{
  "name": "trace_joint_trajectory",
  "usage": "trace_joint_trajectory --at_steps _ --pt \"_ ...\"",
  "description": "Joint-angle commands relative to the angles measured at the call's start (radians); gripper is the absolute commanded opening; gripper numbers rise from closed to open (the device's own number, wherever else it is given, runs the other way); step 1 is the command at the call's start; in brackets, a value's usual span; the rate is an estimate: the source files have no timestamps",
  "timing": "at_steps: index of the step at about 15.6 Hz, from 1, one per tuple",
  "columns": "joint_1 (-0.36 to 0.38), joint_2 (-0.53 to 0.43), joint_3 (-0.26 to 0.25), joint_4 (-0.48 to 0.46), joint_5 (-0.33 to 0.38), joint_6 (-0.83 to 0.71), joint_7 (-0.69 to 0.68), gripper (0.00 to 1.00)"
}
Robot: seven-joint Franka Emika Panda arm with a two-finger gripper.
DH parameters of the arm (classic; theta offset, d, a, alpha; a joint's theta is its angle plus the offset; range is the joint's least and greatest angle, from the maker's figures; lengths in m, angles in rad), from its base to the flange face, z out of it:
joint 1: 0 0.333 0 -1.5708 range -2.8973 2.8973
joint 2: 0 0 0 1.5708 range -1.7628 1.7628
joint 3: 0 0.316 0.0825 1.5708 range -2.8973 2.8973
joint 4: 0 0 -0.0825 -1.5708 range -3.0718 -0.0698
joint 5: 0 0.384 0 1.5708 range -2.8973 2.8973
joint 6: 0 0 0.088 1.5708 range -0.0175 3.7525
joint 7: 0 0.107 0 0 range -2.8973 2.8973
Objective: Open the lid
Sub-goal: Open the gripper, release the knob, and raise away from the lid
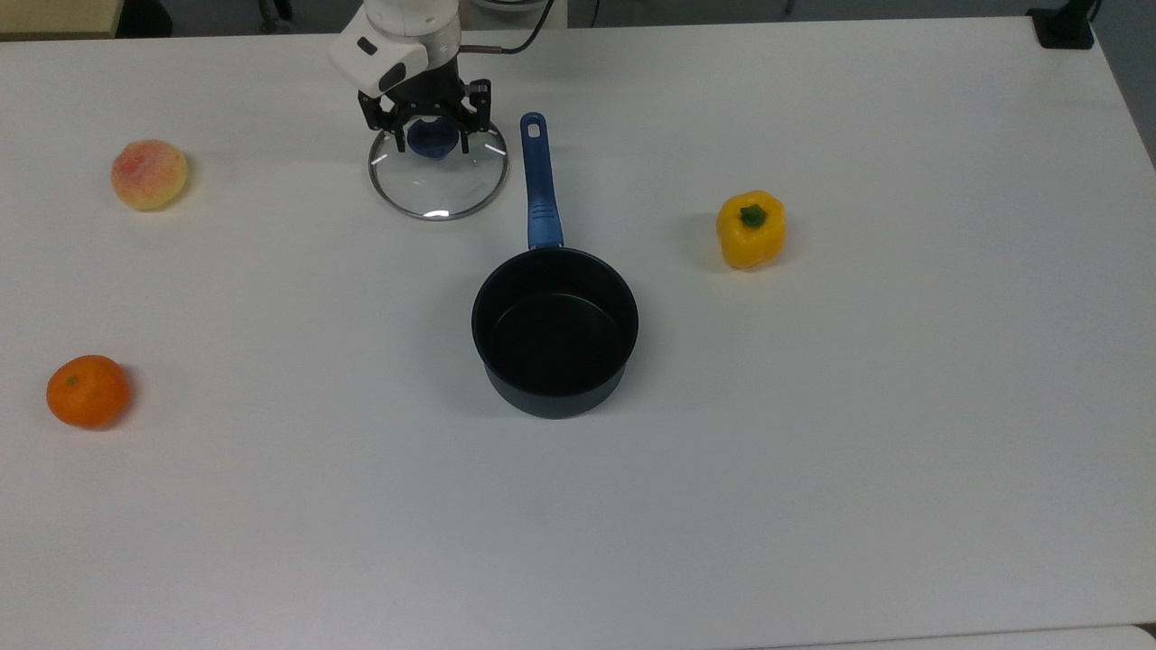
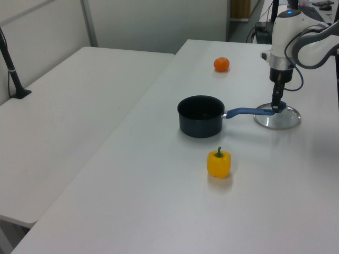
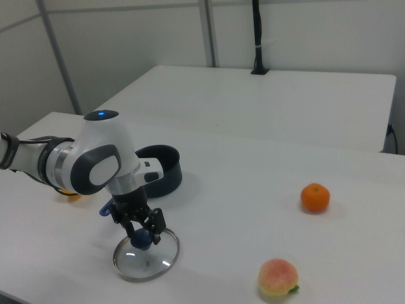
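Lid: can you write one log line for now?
lid: off saucepan, on table | tool: around lid knob | peach, orange, pepper: untouched

White table (image 1: 813, 506) w/ second white table (image 2: 69, 106) alongside, black pole (image 3: 257, 38) at its far edge; pale grey wall (image 3: 304, 31) behind, metal upright (image 2: 89, 24) nearby.

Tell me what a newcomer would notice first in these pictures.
The white arm's gripper stands over the blue knob of the glass lid, which lies flat on the table near the top view's upper edge. Just to the top view's right, the dark saucepan sits open mid-table. Bright spots follow: yellow pepper, orange, peach.
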State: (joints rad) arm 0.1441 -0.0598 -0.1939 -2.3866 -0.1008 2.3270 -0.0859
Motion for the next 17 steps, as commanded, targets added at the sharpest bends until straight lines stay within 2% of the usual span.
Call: trace_joint_trajectory --at_steps 1,6,9,12,13,15,17 --pt "-0.009 -0.021 0.013 0.059 0.010 -0.121 0.026 1.00" --pt "-0.032 -0.038 0.011 0.179 -0.005 -0.326 0.017 1.00" --pt "-0.058 -0.055 0.011 0.320 -0.005 -0.496 0.011 1.00" --pt "-0.063 -0.049 0.010 0.501 0.048 -0.618 0.023 1.00" --pt "-0.063 -0.049 0.011 0.570 0.105 -0.646 0.031 1.00" --pt "-0.063 -0.046 0.017 0.657 0.157 -0.676 0.043 1.00" --pt "-0.063 -0.032 0.039 0.733 0.184 -0.678 0.132 1.00"
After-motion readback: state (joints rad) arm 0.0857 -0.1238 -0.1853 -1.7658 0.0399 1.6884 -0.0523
